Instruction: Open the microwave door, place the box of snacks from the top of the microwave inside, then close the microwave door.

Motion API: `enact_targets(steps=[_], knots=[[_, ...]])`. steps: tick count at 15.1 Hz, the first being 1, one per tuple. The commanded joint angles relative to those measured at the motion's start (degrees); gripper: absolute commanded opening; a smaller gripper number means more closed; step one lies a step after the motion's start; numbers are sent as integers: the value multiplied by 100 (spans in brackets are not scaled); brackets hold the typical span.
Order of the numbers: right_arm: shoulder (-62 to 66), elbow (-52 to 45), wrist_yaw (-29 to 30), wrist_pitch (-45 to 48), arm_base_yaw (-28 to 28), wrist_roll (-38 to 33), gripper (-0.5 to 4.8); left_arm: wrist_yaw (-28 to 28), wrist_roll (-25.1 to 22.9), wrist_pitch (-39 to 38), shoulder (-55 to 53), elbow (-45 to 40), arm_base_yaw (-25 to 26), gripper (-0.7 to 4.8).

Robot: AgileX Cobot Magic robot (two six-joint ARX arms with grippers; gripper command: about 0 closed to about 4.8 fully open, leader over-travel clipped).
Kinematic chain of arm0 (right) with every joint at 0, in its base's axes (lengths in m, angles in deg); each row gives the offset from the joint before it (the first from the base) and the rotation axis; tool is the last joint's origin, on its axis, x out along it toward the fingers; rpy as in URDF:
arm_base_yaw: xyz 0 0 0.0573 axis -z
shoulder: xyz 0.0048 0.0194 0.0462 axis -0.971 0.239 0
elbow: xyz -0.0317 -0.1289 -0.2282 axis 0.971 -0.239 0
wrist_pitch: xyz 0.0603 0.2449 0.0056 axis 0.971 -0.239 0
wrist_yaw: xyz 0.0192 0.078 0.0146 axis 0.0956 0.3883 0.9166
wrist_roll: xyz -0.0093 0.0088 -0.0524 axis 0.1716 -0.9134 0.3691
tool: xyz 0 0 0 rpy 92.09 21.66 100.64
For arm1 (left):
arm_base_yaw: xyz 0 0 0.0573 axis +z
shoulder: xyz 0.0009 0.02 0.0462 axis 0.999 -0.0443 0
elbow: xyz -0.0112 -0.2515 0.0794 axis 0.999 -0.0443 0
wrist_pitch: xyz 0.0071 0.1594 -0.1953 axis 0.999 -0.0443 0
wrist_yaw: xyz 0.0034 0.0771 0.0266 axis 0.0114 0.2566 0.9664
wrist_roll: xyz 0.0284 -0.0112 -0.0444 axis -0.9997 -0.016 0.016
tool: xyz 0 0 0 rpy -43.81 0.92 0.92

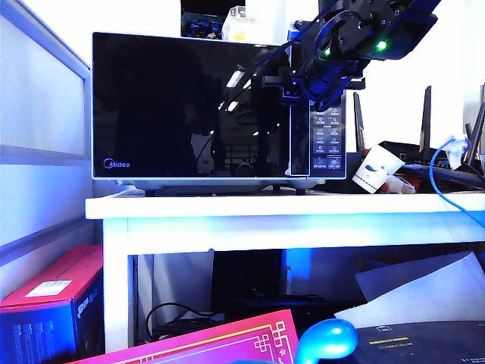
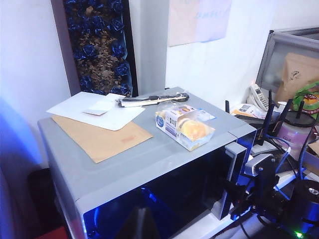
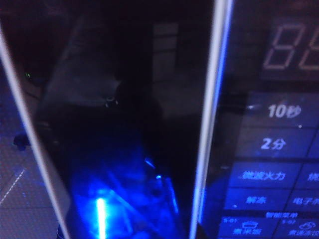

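One gripper, the right gripper, is at the microwave door handle, fingers' opening unclear; a slip leaves it closed. The box of snacks waits on the microwave. Left gripper unseen.

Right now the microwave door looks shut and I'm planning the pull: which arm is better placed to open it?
Right. The right gripper is already at the door handle, beside the button panel. The left gripper isn't visible; its camera only overlooks the box of snacks on the microwave.
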Motion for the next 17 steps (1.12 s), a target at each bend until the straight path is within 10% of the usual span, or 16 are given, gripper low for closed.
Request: enact_targets(steps=[1, 13, 16, 17], knots=[[-42, 22, 72, -57, -35, 20, 95, -11, -22, -9, 17, 9, 11, -6], [-634, 22, 79, -1163, -37, 17, 95, -11, -22, -98, 15, 9, 13, -6], [-713, 24, 442, -1246, -37, 22, 357, -11, -22, -146, 15, 9, 13, -6], [-763, 24, 444, -1268, -37, 22, 362, -11, -22, -149, 15, 9, 13, -6]])
